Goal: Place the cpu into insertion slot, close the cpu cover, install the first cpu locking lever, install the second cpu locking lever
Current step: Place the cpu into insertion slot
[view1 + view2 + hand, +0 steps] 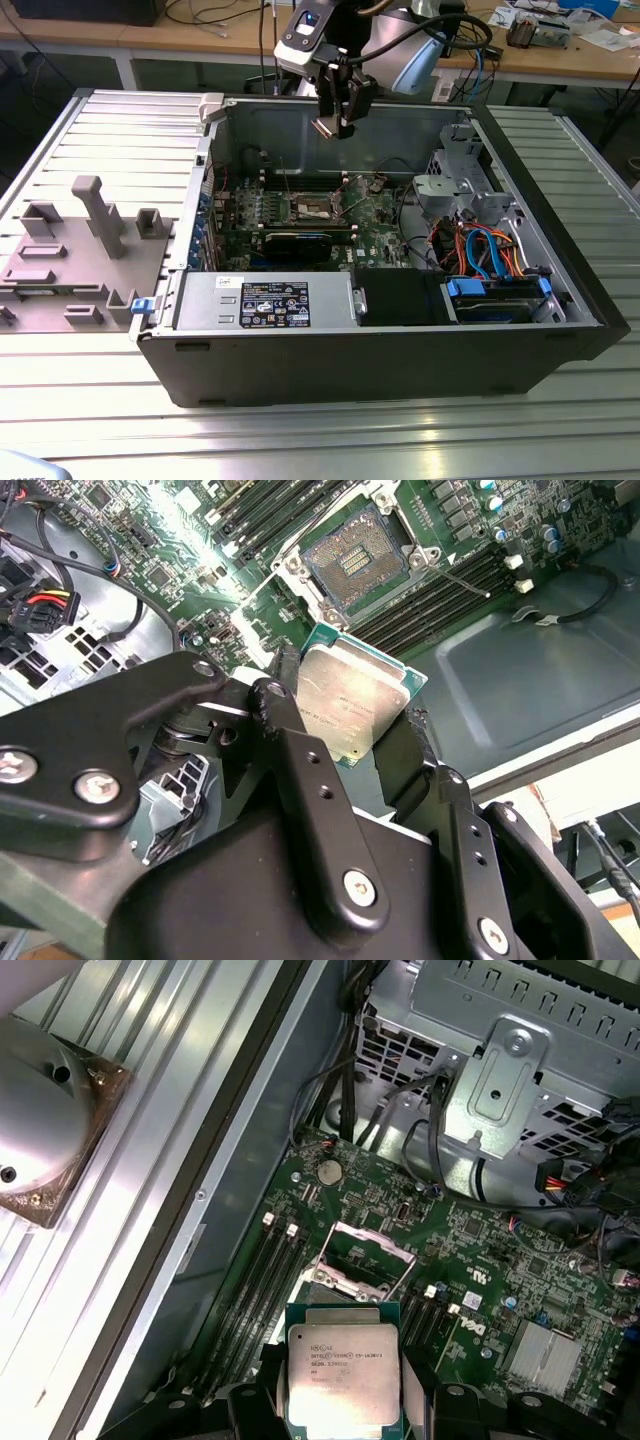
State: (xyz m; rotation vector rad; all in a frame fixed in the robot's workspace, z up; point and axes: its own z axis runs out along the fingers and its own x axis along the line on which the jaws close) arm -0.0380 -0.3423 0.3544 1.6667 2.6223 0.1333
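The gripper (pixel 336 127) hangs above the open computer case (pixel 400 350), its two black fingers (pixel 300 750) clamped on opposite edges of the cpu (pixel 350 702), whose silvery top faces both wrist views. Below it and well apart, the insertion slot (pixel 358 568) lies uncovered on the green motherboard (pixel 500 1250). Its dark centre shows between rows of memory slots (pixel 440 590).
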